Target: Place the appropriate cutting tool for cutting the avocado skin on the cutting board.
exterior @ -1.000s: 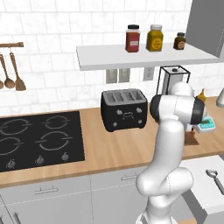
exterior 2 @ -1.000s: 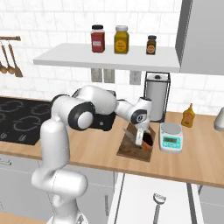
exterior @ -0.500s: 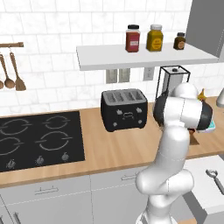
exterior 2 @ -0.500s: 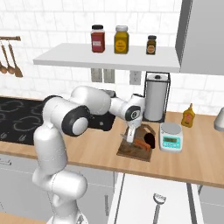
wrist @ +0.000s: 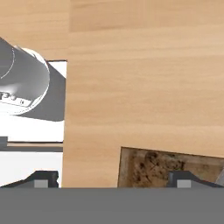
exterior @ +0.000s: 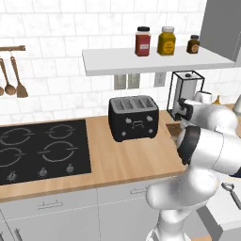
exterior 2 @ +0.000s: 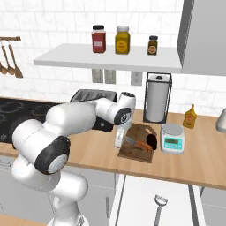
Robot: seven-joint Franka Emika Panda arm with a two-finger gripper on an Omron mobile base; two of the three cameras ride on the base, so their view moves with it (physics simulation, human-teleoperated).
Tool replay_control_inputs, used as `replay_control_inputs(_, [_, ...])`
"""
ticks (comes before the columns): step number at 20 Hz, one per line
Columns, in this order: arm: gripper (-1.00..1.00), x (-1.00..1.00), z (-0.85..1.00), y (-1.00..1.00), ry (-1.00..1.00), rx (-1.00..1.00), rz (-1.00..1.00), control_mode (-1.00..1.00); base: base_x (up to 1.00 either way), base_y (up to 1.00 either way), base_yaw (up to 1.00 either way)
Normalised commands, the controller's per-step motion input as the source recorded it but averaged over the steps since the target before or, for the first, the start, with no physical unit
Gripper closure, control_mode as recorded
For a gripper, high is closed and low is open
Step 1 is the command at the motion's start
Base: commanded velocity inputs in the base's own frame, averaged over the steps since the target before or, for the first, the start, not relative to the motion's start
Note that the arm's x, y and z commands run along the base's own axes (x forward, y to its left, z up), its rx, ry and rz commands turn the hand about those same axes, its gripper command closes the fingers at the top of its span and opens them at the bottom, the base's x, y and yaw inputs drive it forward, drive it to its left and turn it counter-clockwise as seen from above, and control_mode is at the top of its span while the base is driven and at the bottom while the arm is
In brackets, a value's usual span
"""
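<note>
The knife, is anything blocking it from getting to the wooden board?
No. The knife already lies on the cutting board, with the avocado just beside its handle. The gripper is at the board's left edge, fingers apart, with nothing between it and the knife.

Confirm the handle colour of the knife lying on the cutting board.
Orange-red, on the knife with a thin silver blade; clearest in the right base view.

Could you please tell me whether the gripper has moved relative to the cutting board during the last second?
Yes. The gripper has shifted from above the cutting board to its left edge, away from the scale.
</note>
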Motion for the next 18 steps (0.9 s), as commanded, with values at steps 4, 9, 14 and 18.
replay_control_inputs(4, [-1.00, -0.75, 0.26, 0.86, 0.00, 0.00, -0.03, -1.00, 0.00, 0.00, 0.00])
replay_control_inputs(9, [-1.00, -0.59, 0.32, 0.93, 0.00, -0.01, -0.11, -1.00, 0.00, 0.00, 0.00])
replay_control_inputs(14, [-1.00, -0.23, 0.39, 0.96, -0.01, -0.01, -0.10, -1.00, 0.00, 0.00, 0.00])
replay_control_inputs(18, [-1.00, 0.00, 0.32, 0.98, -0.01, 0.00, -0.05, -1.00, 0.00, 0.00, 0.00])
